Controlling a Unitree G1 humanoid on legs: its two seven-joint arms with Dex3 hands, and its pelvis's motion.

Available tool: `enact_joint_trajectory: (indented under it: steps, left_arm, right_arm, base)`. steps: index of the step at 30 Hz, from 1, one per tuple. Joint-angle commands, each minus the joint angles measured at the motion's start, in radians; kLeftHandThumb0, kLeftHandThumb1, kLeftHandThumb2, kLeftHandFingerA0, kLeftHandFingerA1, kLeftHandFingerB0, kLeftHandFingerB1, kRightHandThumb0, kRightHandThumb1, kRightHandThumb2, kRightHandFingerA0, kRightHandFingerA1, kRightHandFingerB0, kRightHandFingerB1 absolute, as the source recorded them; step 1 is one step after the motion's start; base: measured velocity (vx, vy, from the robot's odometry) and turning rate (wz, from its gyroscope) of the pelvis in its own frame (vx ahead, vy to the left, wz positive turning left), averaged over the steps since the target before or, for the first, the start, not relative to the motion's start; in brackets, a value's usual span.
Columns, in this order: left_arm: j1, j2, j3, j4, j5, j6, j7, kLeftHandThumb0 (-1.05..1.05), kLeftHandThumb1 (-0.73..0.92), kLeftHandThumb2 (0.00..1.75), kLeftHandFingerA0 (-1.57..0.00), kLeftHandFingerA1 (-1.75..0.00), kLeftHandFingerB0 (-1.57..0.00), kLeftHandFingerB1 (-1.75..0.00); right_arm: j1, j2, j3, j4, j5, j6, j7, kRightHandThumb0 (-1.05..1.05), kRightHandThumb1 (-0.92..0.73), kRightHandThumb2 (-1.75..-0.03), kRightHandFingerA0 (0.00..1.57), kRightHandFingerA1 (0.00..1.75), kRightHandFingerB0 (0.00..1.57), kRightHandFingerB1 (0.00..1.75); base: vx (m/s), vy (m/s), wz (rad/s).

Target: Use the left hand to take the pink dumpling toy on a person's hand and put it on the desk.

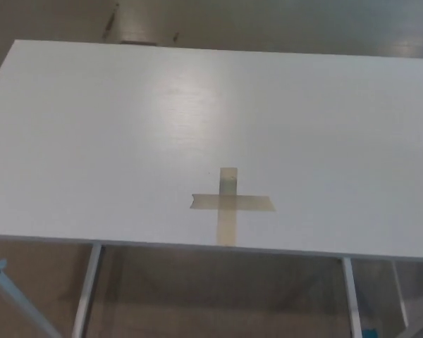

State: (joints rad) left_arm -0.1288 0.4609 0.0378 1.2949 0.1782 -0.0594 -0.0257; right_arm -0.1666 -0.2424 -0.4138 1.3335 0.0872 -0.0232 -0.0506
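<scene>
Nothing task-related is showing in the head view right now: no pink dumpling toy, no person's hand, neither robot hand. So I can't tell finger state for either the left or the right hand, open or closed or holding, because both are sitting outside the picture. The toy's location is unknown too; going by the task line it should be arriving on a person's palm, but that isn't appearing anywhere here. What is showing is the broad white rectangular desk surface (127, 127), filling most of the view and catching a soft glare near its middle, and the cross of beige masking tape (229, 203) sticking flat to it near the front edge, slightly right of centre. That cross is probably marking the drop spot, though I'm guessing. The white metal desk legs (87, 289) are running down below the front edge, with brown floor (218, 296) behind them. No containers are in sight, so there's nothing to report on contents. On handling, judging from the name alone: a dumpling toy is likely light and soft or squashy, not fragile, possibly a bit slick if it's plastic or rubber. I'm expecting a gentle pinch across its plump middle, thumb against the two fingers, to be working best, coming from above so the person's palm stays clear. Squeezing too hard could be popping it out sideways.
</scene>
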Motion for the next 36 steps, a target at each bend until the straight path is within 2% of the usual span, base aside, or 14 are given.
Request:
enact_joint_trajectory:
  steps: [1,36]
  left_arm:
    - [0.004,0.004,-0.002,0.016,0.002,-0.018,0.001,-0.43,0.55,0.79,-0.65,-0.57,-0.45,-0.49]
    - [0.000,0.005,-0.019,0.021,0.007,-0.020,0.002,-0.43,0.56,0.80,-0.67,-0.57,-0.43,-0.49]
  right_arm:
    - [0.007,0.000,-0.011,0.011,0.014,-0.012,-0.016,-0.28,-0.58,-0.56,0.71,0.50,0.58,0.45]
    - [0.008,-0.002,-0.003,0.015,0.007,-0.006,-0.008,-0.28,-0.58,-0.57,0.71,0.50,0.58,0.45]
  base:
    - [0.00,0.000,0.00]
    - [0.00,0.000,0.00]
